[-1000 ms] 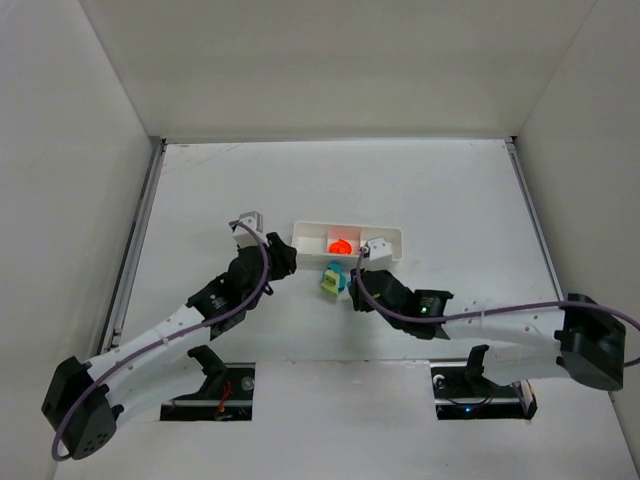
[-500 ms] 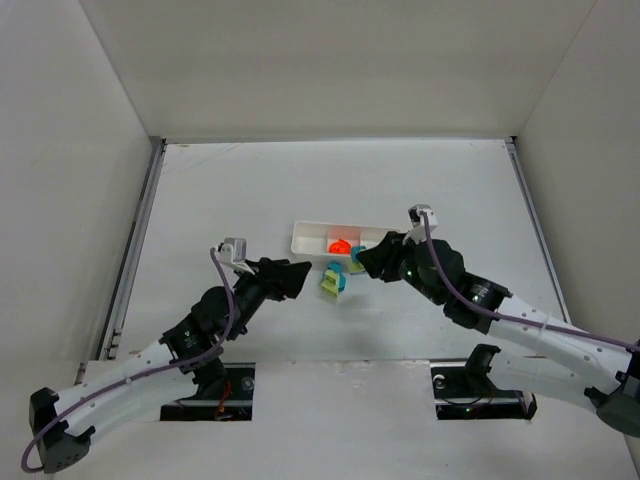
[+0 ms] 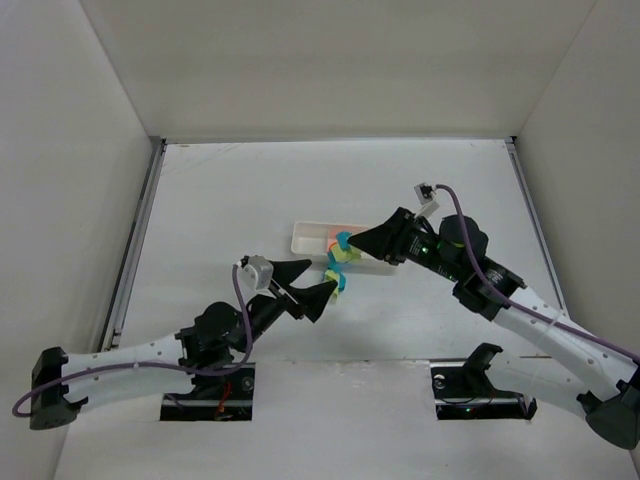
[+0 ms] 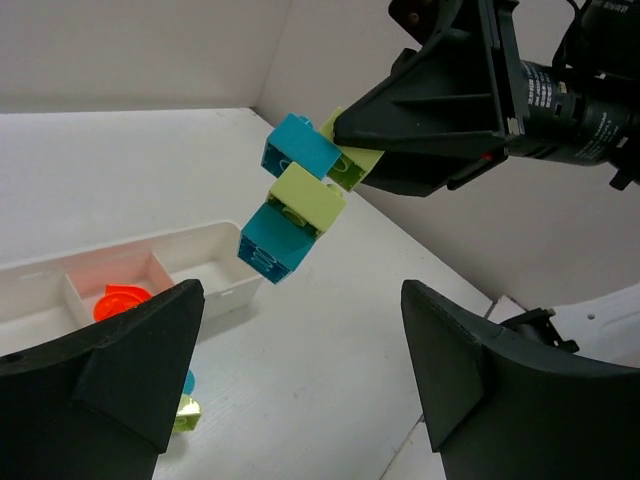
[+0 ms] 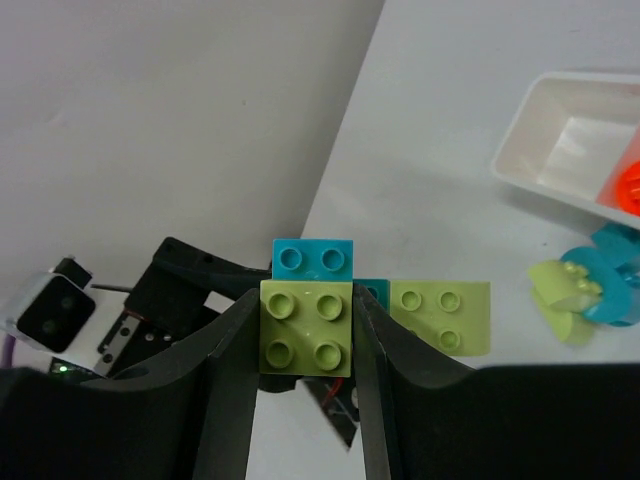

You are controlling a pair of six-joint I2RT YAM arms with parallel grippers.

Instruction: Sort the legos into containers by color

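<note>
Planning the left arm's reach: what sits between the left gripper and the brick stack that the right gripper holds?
Nothing: in the left wrist view the stack hangs unobstructed beyond the open left gripper.

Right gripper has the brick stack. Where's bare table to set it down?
Bare: table between tray and back wall, and left of the tray. Crowded: tray's front, where loose pieces lie and the open left gripper faces the right gripper and brick stack.

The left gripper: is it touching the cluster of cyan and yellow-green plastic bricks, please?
Apart. Left wrist view shows a gap between the open left gripper and the brick cluster in the right gripper.
</note>
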